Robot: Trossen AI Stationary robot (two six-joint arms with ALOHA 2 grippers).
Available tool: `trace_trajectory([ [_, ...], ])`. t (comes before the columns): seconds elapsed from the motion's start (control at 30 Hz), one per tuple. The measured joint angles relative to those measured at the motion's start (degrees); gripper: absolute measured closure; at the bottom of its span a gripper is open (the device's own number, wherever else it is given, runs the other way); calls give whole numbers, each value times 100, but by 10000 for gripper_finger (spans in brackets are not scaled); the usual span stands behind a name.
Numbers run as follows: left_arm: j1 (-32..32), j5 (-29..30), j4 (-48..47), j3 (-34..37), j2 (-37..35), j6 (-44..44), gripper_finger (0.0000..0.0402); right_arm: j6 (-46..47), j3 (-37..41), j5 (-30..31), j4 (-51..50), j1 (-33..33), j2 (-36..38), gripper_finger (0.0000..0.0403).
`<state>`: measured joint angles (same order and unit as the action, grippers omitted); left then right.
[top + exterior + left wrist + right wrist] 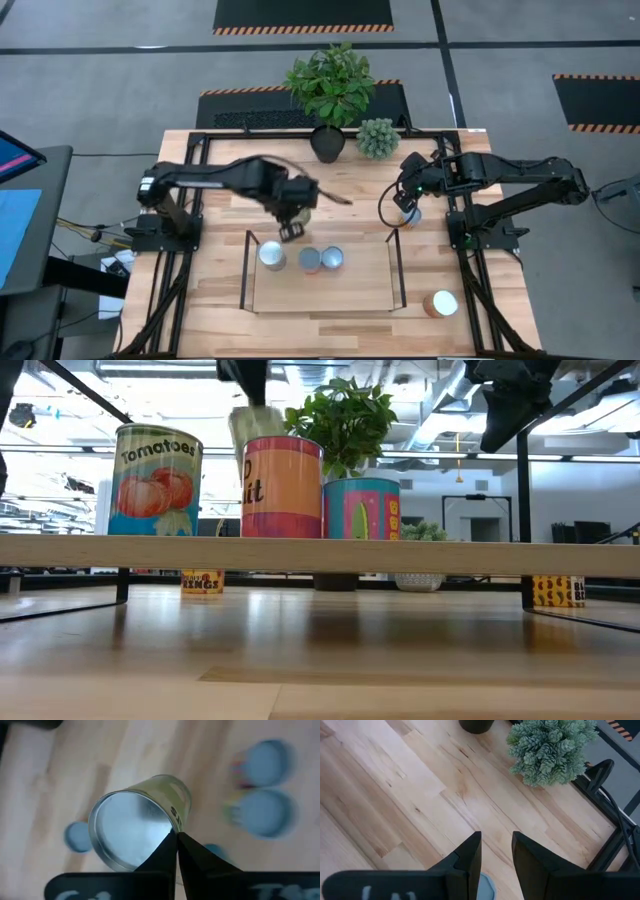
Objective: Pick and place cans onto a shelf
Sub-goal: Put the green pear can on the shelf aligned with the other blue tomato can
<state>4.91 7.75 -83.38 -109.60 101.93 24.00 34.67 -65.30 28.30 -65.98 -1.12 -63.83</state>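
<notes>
My left gripper [291, 229] is shut on a can [135, 830] with a silver top and pale yellow-green side, held in the air beyond the shelf's far edge, left of its middle; it shows blurred in the low view [243, 422]. The shelf [340, 290] carries three upright cans: a tomato can [155, 480], an orange one [283, 487] and a teal one [362, 508]. My right gripper [496, 842] is open, raised above a pale-blue-topped can [485, 889] that stands on the table right of the shelf's far end [413, 214]. My left gripper has its two fingers nearly together at the can's top rim [170, 822], where the lid meets the side wall. The fingers come from above. The can hangs tilted below them, clear of the shelf and table.
A white-topped can [441, 303] stands on the table right of the shelf's near end. A dark plant pot [328, 143] and a small grey-green plant [377, 138] stand at the table's far edge. Bare shelf board lies right of the three cans.
</notes>
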Motion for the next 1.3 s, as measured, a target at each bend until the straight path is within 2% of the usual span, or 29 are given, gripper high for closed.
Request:
trace_trajectory([
  [0.27, 1399, 45, -19, -711, -100, 830, 401, 108, 0, -26, 9, -1, 0, 272],
  [0.63, 2963, 534, 104, -430, -53, 2064, 401, 435, -2, -147, 28, 2, 0, 271],
  [0.87, 3384, 595, 573, 196, -57, 2563, 401, 439, -2, -147, 42, 2, 0, 271],
  [1.1, 3395, 568, 770, 686, -62, 2659, 401, 440, -2, -147, 42, 2, 0, 272],
  [1.3, 3396, 292, 1112, 1137, -51, 2655, 401, 434, -2, -147, 39, 2, 0, 272],
])
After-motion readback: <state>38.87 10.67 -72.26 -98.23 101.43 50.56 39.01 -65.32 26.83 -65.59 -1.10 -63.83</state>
